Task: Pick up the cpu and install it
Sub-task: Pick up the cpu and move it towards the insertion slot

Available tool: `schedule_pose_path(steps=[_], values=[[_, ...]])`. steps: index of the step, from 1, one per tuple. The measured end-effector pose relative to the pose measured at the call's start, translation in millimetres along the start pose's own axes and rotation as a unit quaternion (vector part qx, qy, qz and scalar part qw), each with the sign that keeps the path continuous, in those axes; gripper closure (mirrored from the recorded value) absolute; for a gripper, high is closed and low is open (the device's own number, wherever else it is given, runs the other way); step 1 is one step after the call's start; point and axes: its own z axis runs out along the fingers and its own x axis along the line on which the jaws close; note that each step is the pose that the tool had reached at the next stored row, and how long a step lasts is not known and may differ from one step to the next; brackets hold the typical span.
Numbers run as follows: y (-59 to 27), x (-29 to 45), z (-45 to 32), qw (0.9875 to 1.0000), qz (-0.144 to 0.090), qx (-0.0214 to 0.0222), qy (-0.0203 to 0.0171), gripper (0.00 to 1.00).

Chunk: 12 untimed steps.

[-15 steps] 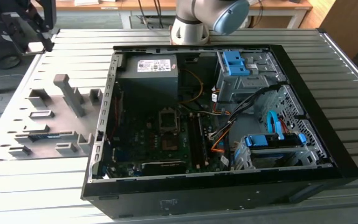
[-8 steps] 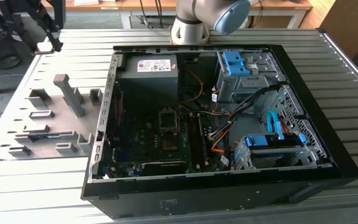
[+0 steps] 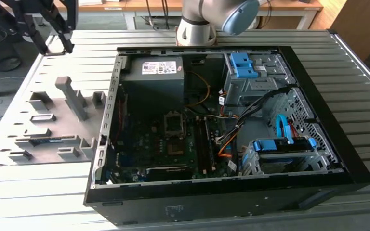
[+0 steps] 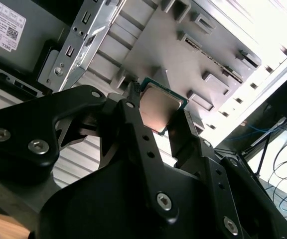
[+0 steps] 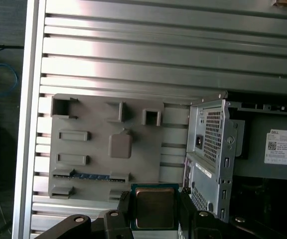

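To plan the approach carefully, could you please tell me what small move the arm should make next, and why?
Probably carry the chip sideways toward the socket on the board. The fingers grip the chip by its edges, but they hang outside the computer case, near the grey tray, on the exterior view's left of the socket.

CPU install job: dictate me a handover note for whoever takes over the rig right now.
Gripper: jaws shut on the cpu, held by its edges, clear of the table.
Where: by the grey parts tray, outside the computer case, at the exterior view's left.
Done: cpu picked up.
Left: cpu not yet in the socket on the motherboard.
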Motion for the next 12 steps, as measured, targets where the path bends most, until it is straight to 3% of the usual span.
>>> schedule_pose_path(steps=[12], values=[[-1.7, -26.8, 0.8, 1.0000, 0.000, 0.0000, 0.0001, 0.53]])
